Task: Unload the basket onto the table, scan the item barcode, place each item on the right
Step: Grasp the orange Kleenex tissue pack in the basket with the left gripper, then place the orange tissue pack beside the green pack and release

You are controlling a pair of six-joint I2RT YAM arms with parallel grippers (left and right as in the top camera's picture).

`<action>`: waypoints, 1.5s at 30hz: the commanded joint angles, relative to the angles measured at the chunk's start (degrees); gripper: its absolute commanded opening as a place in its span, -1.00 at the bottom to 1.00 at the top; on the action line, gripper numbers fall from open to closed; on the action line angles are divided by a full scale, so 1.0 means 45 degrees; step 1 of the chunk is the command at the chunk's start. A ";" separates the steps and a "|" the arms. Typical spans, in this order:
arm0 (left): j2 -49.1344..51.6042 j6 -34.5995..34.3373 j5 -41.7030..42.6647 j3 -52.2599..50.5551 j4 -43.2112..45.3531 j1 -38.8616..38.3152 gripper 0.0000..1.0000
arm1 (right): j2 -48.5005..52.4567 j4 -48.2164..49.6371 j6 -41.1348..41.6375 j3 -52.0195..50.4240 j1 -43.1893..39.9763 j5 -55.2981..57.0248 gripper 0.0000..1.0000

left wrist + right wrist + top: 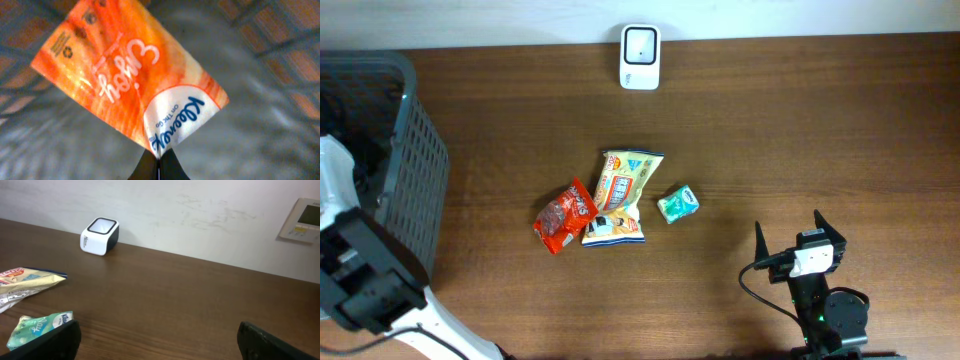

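You were at the pickup step. The jaws of your left gripper (159,165) were pinched on a corner of the orange tissue pack (130,85), down inside the grey basket (415,170). The next move likely called for lifting it clear of the mesh walls and turning its barcode toward the white scanner (640,57). What else the basket held could not be told. Your right gripper (790,238) sat spread wide, holding nothing.

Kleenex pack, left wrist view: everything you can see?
The Kleenex pack is a soft, glossy orange plastic pouch with a white script word, a recycling mark and a white corner patch reading Kleenex On the Go in blue. It is tilted, pinched at that corner by the left tool, shut, with basket mesh behind.
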 commanded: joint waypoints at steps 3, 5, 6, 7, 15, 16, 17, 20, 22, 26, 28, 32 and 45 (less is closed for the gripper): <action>-0.0622 -0.0228 0.0515 0.0024 -0.0452 -0.0083 -1.00 | -0.0073 -0.0053 0.0087 -0.0068 0.0102 0.0107 0.97; -0.0835 -0.0223 0.0544 0.0024 -0.0452 -0.0199 -1.00 | -0.0073 -0.0053 0.0087 -0.0068 0.0102 0.0107 0.97; -0.1064 -0.0223 0.0525 0.0024 -0.0447 -0.0291 -1.00 | -0.0073 -0.0053 0.0087 -0.0068 0.0102 0.0107 0.97; -0.1321 -0.0223 0.0500 0.0024 -0.0442 -0.0403 -1.00 | -0.0073 -0.0053 0.0087 -0.0068 0.0102 0.0107 0.97; -0.5445 -0.0214 0.0495 0.0024 0.0073 -0.1763 -1.00 | -0.0073 -0.0053 0.0087 -0.0068 0.0102 0.0107 0.97; -0.5984 -0.0078 0.0500 0.0024 0.0058 -0.2006 -1.00 | -0.0073 -0.0053 0.0087 -0.0068 0.0102 0.0107 0.97; -0.6475 0.0097 0.0491 0.0024 0.0063 -0.2307 -1.00 | -0.0073 -0.0053 0.0087 -0.0068 0.0102 0.0107 0.97; -0.7596 0.0223 0.0500 0.0024 0.0058 -0.3444 -1.00 | -0.0073 -0.0053 0.0087 -0.0068 0.0102 0.0107 0.97; -0.7932 0.0223 0.0505 0.0024 -0.0083 -0.4367 -1.00 | -0.0073 -0.0053 0.0087 -0.0068 0.0102 0.0107 0.97; -0.7728 0.0466 0.1001 0.0010 -0.0831 -0.6887 -1.00 | -0.0073 -0.0053 0.0087 -0.0068 0.0102 0.0107 0.97; -0.7232 0.0466 0.0996 -0.0005 -0.1107 -0.8315 -1.00 | -0.0073 -0.0053 0.0087 -0.0068 0.0102 0.0107 0.97; -0.6018 0.0539 0.1438 -0.0005 -0.1336 -1.0778 -1.00 | -0.0073 -0.0053 0.0087 -0.0068 0.0102 0.0107 0.97; -0.0957 0.0937 0.3517 -0.0005 -0.1326 -1.5956 -1.00 | -0.0073 -0.0053 0.0087 -0.0068 0.0102 0.0107 0.97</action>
